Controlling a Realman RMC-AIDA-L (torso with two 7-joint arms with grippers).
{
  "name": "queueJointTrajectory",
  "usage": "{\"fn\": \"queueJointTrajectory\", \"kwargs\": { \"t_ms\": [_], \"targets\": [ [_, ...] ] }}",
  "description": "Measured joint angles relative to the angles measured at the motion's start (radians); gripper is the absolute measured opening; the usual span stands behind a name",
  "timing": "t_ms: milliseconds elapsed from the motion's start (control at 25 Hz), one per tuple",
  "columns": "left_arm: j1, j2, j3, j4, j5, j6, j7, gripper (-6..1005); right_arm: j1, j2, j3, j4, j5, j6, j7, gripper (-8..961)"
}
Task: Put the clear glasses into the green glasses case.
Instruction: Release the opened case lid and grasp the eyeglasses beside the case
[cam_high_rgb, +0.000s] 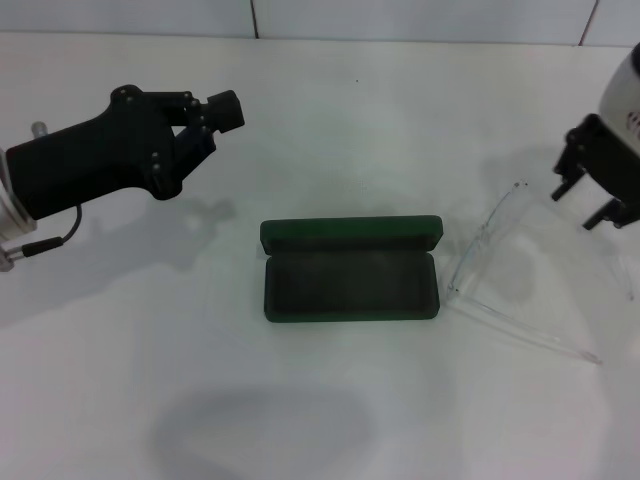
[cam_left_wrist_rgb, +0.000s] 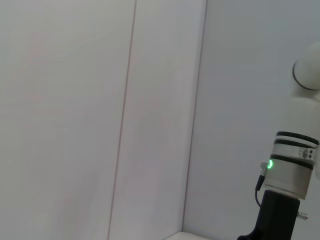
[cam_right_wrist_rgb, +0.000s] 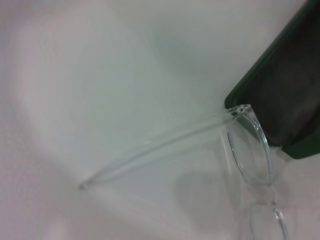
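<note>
The clear glasses (cam_high_rgb: 497, 272) lie on the white table with their arms unfolded, just right of the green glasses case (cam_high_rgb: 350, 283). The case lies open in the middle, lid (cam_high_rgb: 350, 234) tipped back and dark lining bare. My right gripper (cam_high_rgb: 583, 203) hovers open at the right edge, above and behind the glasses, holding nothing. In the right wrist view one thin arm (cam_right_wrist_rgb: 160, 145) and a lens (cam_right_wrist_rgb: 248, 150) of the glasses show beside a corner of the case (cam_right_wrist_rgb: 285, 90). My left gripper (cam_high_rgb: 218, 122) hangs shut and empty at the far left, well away from the case.
The white table (cam_high_rgb: 330, 420) reaches back to a tiled wall. A soft shadow lies on the table near the front. The left wrist view shows only the wall and a white arm segment (cam_left_wrist_rgb: 292, 170) with a green light.
</note>
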Motion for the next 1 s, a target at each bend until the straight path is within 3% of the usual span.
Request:
{"fn": "queueJointTrajectory", "kwargs": {
  "t_ms": [320,560,1000],
  "targets": [
    [0.009,-0.003,0.007,-0.009,0.001,-0.01,0.012,27,0.004,0.012,-0.151,0.034,0.036,0.157,-0.05,365],
    [0.011,-0.001,0.006,-0.016,0.005,-0.01,0.019,27,0.015,0.012,-0.254,0.045,0.068,0.197,-0.016,364],
    [0.021,0.0,0.006,-0.039,0.006,-0.01,0.051,27,0.016,0.012,-0.27,0.069,0.093,0.226,-0.006,362]
  ]
}}
